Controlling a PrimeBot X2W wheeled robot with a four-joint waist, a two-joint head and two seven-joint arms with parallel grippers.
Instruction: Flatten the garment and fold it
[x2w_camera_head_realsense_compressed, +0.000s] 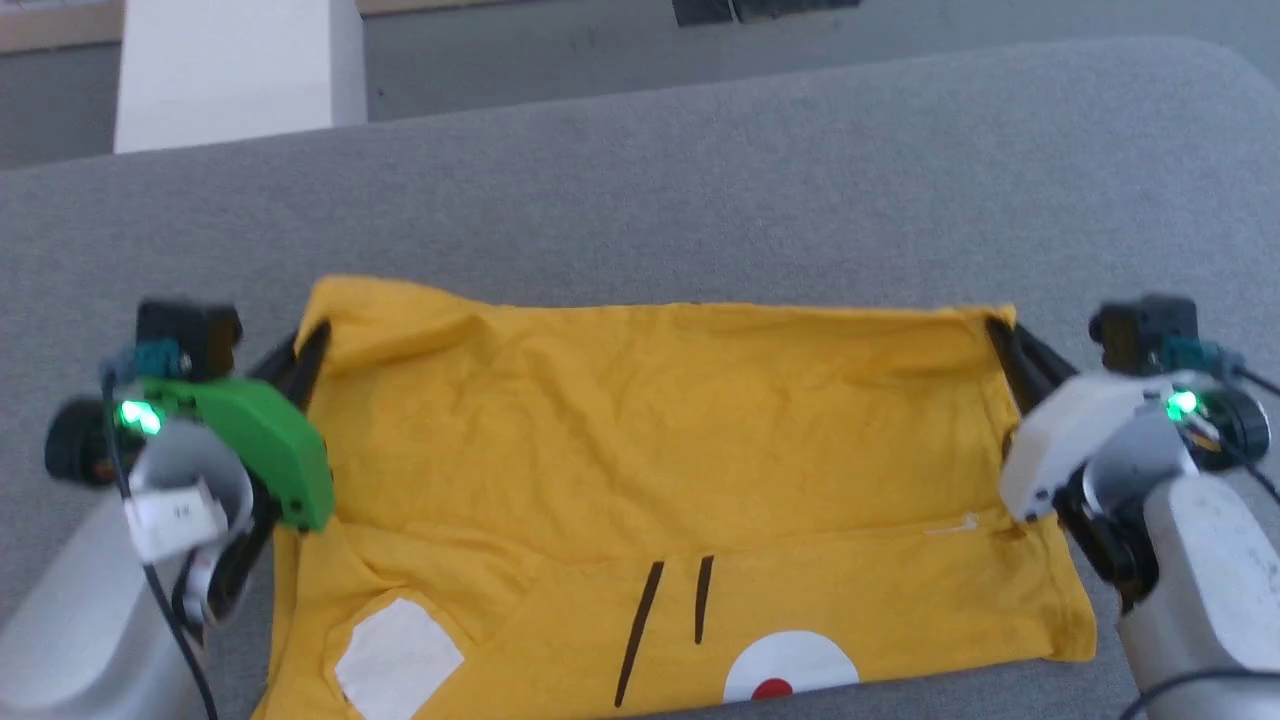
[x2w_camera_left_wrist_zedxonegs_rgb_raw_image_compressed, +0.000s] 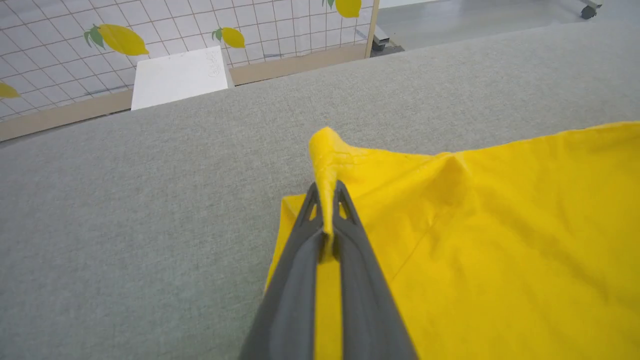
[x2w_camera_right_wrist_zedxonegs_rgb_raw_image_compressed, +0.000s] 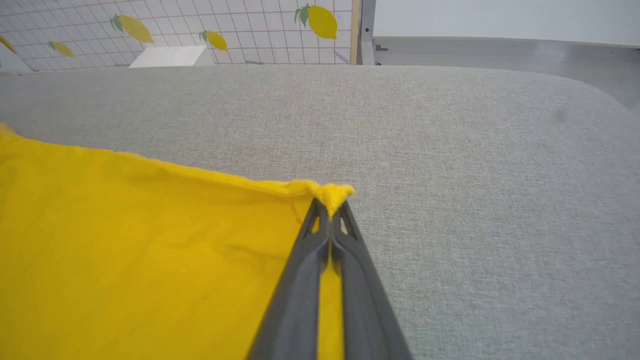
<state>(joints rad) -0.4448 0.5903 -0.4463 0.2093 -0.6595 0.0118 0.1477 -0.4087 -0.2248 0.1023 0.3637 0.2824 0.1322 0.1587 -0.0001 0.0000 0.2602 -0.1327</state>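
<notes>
The garment (x2w_camera_head_realsense_compressed: 650, 430), a yellow T-shirt, lies on a grey padded surface (x2w_camera_head_realsense_compressed: 700, 180), its plain yellow far part held up beyond the printed near part, where black strokes, a white patch and a red dot show. My left gripper (x2w_camera_head_realsense_compressed: 318, 335) is shut on the garment's far left corner (x2w_camera_left_wrist_zedxonegs_rgb_raw_image_compressed: 327, 150), which pokes up between the fingers (x2w_camera_left_wrist_zedxonegs_rgb_raw_image_compressed: 310, 210). My right gripper (x2w_camera_head_realsense_compressed: 995, 328) is shut on the far right corner (x2w_camera_right_wrist_zedxonegs_rgb_raw_image_compressed: 332, 192). The cloth spans between both grippers with light wrinkles.
The grey surface (x2w_camera_right_wrist_zedxonegs_rgb_raw_image_compressed: 475, 175) stretches well beyond the garment, with its rounded edge at the far right. A white box (x2w_camera_head_realsense_compressed: 235, 70) stands past the far edge on the left. A tiled wall with lemon prints (x2w_camera_left_wrist_zedxonegs_rgb_raw_image_compressed: 120, 39) rises behind.
</notes>
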